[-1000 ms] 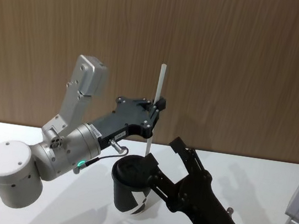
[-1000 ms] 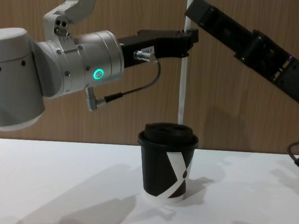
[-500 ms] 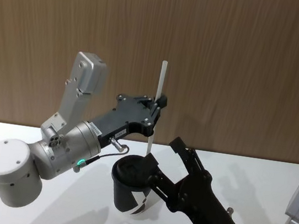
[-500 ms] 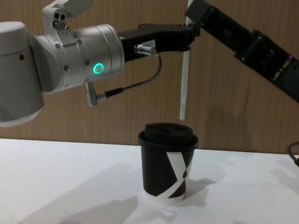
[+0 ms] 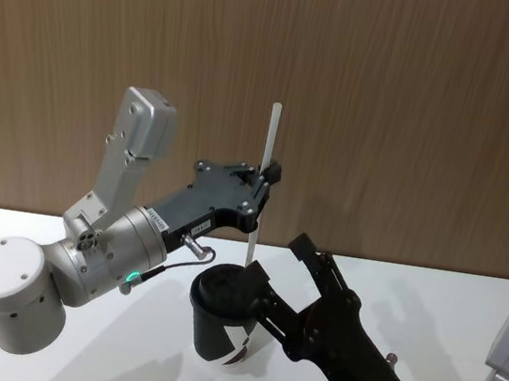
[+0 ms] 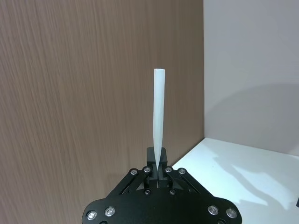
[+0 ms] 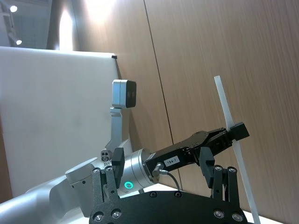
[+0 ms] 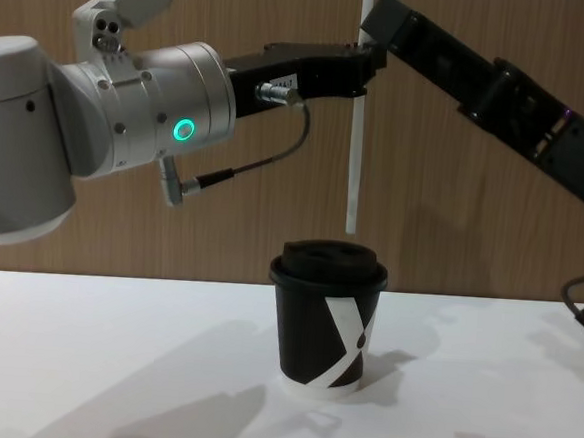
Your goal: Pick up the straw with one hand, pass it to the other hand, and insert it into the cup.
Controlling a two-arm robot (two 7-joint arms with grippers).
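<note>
My left gripper (image 8: 361, 65) pinches the straw (image 8: 354, 173) upright, its lower tip just above the cup (image 8: 326, 317) lid; I should centre it over the lid's hole, keep it vertical, descend slowly; my right gripper (image 5: 272, 269) sits spread beside the cup.

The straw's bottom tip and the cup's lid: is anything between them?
Nothing. In the chest view the straw hangs above the cup, with bare wood wall showing through the gap.

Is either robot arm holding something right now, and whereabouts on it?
Yes: the left end effector pinches the white straw around its upper middle, upright above the cup. The right end effector holds nothing.
</note>
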